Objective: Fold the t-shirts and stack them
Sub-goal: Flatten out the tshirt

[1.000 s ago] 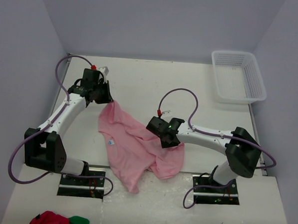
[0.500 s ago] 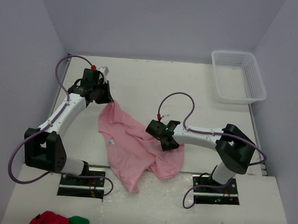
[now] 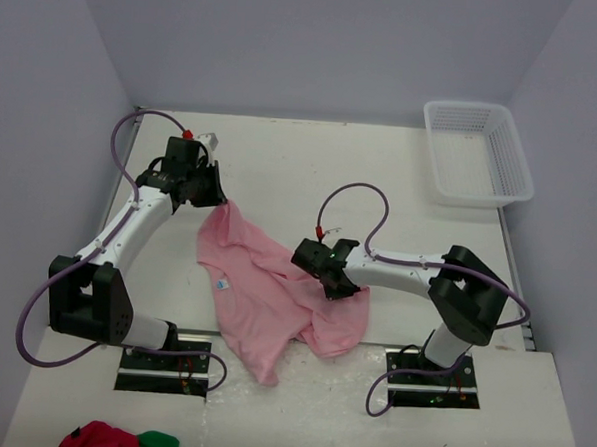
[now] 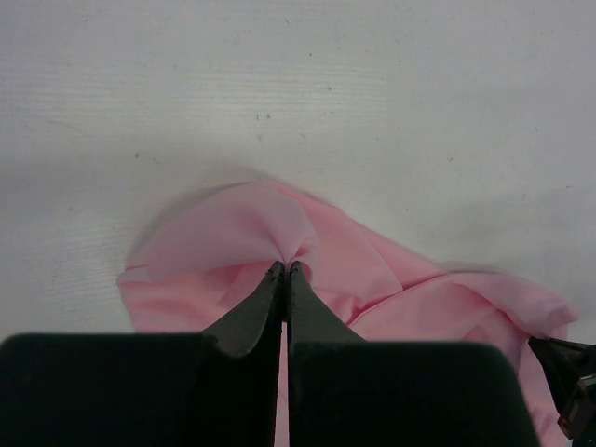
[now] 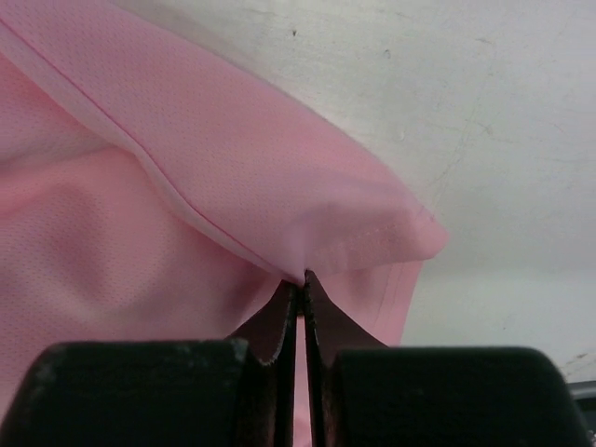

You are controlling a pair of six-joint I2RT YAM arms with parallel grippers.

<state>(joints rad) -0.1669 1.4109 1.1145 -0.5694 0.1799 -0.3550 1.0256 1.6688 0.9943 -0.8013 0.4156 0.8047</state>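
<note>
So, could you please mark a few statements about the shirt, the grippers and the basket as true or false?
1. The left gripper is shut on the pink shirt. True.
2. The right gripper hangs open above the shirt. False: it is shut on a fold of the shirt.
3. The shirt is neatly folded. False: it lies crumpled on the table.
4. The white basket stands at the table's far right corner. True.
5. A shirt lies in the basket. False: no shirt shows in it.
</note>
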